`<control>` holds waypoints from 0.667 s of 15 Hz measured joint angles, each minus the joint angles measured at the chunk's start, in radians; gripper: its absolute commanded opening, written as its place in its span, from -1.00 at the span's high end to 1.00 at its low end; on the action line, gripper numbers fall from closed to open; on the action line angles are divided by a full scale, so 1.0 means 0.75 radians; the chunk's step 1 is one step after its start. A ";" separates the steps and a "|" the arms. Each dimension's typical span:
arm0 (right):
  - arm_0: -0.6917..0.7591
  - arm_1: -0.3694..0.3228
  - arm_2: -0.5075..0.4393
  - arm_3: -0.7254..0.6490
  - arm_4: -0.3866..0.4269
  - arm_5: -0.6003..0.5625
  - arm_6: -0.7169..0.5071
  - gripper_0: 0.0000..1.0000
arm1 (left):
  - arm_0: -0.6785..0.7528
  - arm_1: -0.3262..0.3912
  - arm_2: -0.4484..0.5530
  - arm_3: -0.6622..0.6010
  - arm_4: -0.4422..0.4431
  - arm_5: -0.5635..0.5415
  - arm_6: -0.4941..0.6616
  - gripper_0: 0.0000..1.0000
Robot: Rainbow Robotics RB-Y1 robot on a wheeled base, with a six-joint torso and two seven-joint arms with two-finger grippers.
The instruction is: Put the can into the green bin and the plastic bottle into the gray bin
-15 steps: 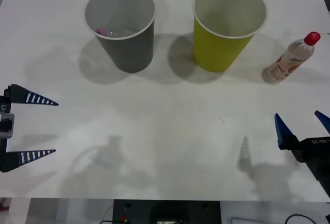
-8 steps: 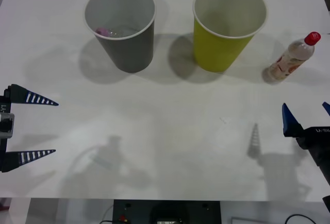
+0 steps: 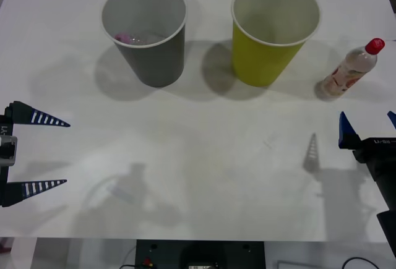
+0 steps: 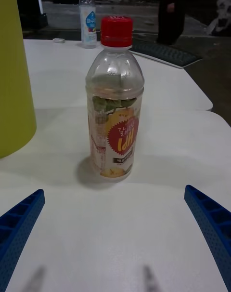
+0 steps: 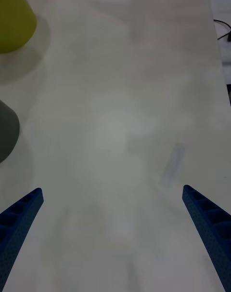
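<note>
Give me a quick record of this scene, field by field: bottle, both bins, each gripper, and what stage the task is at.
plastic bottle: upright on the table, red cap on, right of the green bin
green bin: upright, looks empty
gray bin: upright, left of the green bin, something pinkish inside
right gripper: open, near the table's right edge, facing the bottle, not touching
left gripper: open, idle at the left edge
stage: bottle not yet grasped

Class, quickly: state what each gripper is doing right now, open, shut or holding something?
Left gripper: open, empty, at the table's left edge.
Right gripper: open, empty, facing the upright plastic bottle, not touching it.
</note>
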 measured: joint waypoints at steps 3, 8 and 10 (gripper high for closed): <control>-0.050 0.045 -0.001 0.071 -0.001 -0.016 0.002 -1.00 | 0.000 0.000 0.000 0.000 0.000 0.000 0.000 -1.00; -0.162 0.124 -0.002 0.213 -0.003 -0.050 0.002 -1.00 | 0.000 0.000 0.000 0.000 0.000 0.000 0.000 -1.00; -0.221 0.166 -0.002 0.282 -0.012 -0.061 0.004 -1.00 | 0.000 0.000 0.000 0.000 0.000 0.000 0.000 -1.00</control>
